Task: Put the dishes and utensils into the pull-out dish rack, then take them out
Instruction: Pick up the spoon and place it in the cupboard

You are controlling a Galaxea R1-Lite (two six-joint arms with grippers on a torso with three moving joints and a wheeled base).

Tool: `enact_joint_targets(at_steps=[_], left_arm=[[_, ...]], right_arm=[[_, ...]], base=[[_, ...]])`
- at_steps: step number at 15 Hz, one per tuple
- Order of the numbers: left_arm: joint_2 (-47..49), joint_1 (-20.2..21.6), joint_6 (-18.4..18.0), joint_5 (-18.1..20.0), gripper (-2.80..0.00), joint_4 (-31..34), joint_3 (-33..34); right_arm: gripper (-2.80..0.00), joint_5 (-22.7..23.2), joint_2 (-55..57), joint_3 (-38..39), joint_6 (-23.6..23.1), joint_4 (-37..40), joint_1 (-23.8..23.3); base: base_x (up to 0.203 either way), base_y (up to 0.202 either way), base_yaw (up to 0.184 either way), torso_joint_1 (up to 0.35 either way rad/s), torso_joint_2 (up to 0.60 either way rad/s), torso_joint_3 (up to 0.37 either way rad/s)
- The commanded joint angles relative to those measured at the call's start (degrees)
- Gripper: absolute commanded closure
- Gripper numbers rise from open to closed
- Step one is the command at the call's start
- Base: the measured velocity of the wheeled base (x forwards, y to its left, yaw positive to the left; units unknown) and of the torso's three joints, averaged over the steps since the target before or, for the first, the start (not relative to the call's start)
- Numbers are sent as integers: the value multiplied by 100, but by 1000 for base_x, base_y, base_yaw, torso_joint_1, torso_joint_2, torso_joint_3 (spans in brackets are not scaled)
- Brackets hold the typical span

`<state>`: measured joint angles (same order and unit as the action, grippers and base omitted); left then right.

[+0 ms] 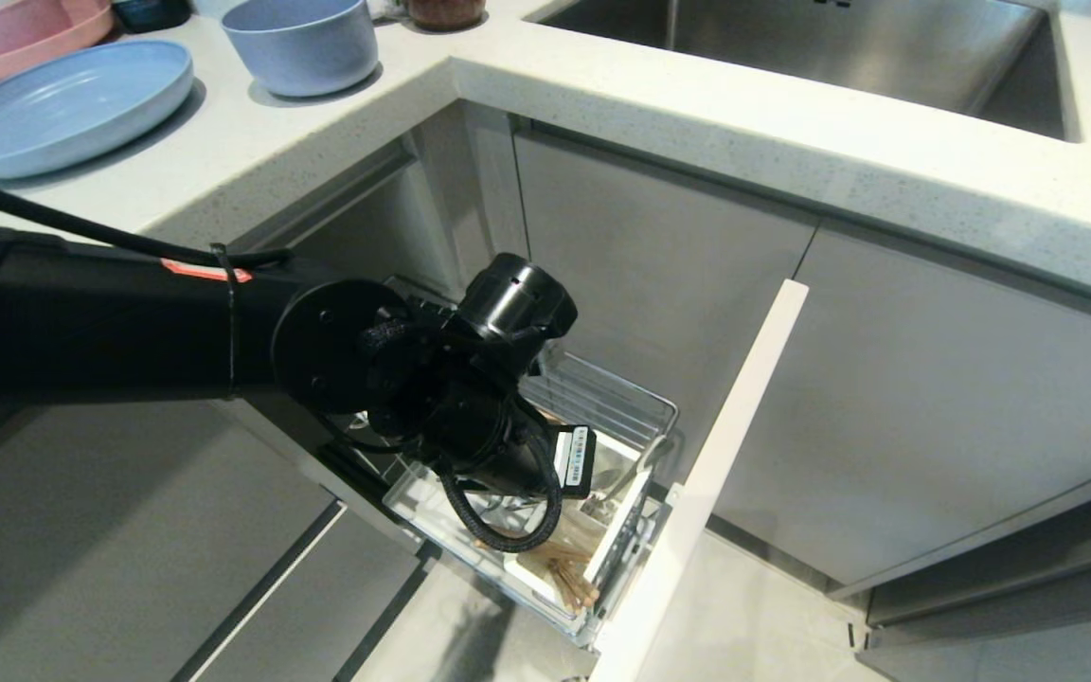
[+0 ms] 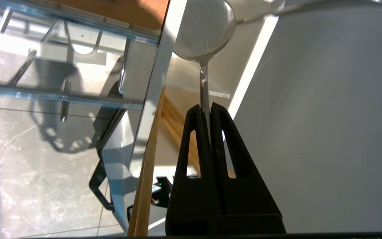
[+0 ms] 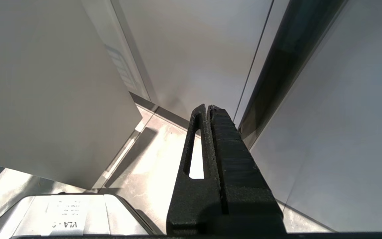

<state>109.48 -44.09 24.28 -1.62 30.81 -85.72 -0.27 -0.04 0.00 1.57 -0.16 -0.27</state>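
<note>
One utensil, the spoon (image 2: pixel 205 39), we note pinched by its handle in the left gripper (image 2: pixel 210 108), long axis extending straight ahead of the fingers, bowl-end foremost, inside the white caddy (image 1: pixel 617 535).

Head view: the plate (image 1: pixel 62 106) and bowl (image 1: pixel 301 43) sit on the counter (image 1: pixel 697 123) near its left back corner, the bowl right of the plate. The sink (image 1: pixel 820 47) is set into the counter at the right back. Below the counter's front edge, the pull-out dish rack (image 1: pixel 602 398) stands extended; chopsticks (image 1: pixel 569 568) lie in its front caddy (image 1: pixel 623 530).
</note>
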Motion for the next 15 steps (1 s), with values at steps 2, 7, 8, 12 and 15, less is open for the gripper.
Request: enact_joint_targets(at_steps=[2, 7, 8, 12, 15], left_arm=[[302, 15, 15, 20, 0, 22, -154], [521, 15, 15, 65, 0, 31, -356], [559, 15, 15, 62, 0, 31, -365], [609, 15, 15, 57, 0, 31, -401], [601, 15, 7, 57, 0, 40, -393]], right_arm=[[0, 0, -22, 9, 2, -2, 0], [0, 0, -22, 9, 2, -2, 0], [0, 0, -22, 9, 2, -2, 0], [0, 0, -22, 9, 2, -2, 0], [0, 0, -22, 9, 2, -2, 0]], base=[[0, 0, 0, 0, 0, 0], [0, 0, 0, 0, 0, 0], [0, 0, 0, 0, 0, 0], [0, 0, 0, 0, 0, 0], [0, 0, 0, 0, 0, 0]])
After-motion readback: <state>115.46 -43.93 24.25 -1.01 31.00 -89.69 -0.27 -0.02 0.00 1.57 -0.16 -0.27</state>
